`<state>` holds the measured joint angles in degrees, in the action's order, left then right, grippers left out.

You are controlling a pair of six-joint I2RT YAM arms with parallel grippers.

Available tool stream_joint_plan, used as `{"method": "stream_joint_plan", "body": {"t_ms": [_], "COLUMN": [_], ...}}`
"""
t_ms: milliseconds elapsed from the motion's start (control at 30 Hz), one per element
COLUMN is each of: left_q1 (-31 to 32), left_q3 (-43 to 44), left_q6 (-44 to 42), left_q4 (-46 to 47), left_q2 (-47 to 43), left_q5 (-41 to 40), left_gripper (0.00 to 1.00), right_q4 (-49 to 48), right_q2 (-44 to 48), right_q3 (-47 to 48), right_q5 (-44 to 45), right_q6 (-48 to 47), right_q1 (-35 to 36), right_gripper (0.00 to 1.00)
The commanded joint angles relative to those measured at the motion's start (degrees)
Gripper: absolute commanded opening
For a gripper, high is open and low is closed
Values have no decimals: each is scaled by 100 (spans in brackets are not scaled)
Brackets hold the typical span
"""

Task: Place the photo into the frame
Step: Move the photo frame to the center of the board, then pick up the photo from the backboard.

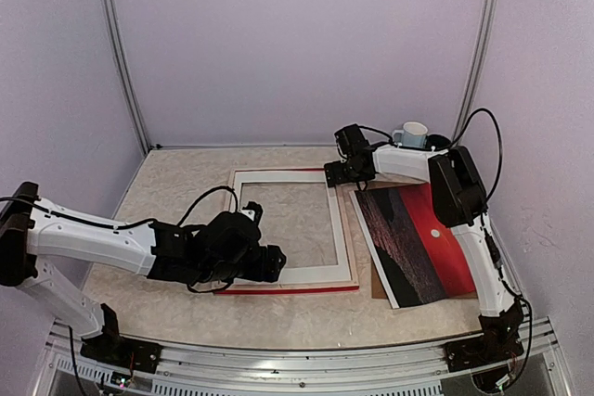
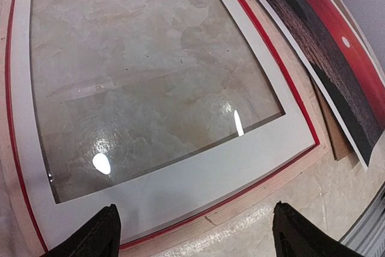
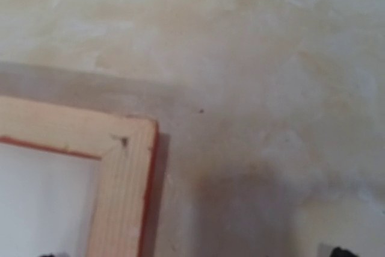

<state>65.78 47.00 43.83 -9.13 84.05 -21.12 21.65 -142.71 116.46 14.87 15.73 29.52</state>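
The frame [image 1: 292,274] is lying back-up, exposing its recess for loading; the photo [image 1: 413,238] is waiting face-up just right of it. The left gripper [image 2: 195,227] is hovering open above the near rail. The right gripper [image 1: 336,173], seemingly open, is hovering above the far-right corner.

My left arm [image 1: 102,240] covers the near-left corner of the frame [image 1: 342,229]; my right arm [image 1: 459,187] hides the right edge of the photo [image 1: 408,238]. The brown board [image 2: 332,136] shows only a sliver beneath it. My right wrist view is blurred, my jaws there barely visible.
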Motion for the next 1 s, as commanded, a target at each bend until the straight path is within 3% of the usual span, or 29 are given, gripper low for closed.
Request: {"method": "stream_joint_plan", "body": {"t_ms": [0,167,467,700,967], "left_q1": [32,-3,-11,-141,-184], "left_q3": [25,141,262,124,-492], "left_q6": [92,88,154,267,699], "left_q4": [-120,-180,-336,-588,-579], "left_q2": [-190,-291,-437,-1217,-2078], "left_q5": [-309,-408,-612,-884,-600], "left_gripper": [87,88,99,99,99], "right_q4": [296,308,684,1234,2320], "right_q2": [448,1400,3470,5247,6784], "right_q3": [0,-438,-2939,-5370,-6661], "right_q5": [67,-379,-261,292,462], "right_q6": [-32,21,256,1225,2919], "right_q1": [45,45,432,1348,2743], "right_gripper": [99,99,99,99,99]}}
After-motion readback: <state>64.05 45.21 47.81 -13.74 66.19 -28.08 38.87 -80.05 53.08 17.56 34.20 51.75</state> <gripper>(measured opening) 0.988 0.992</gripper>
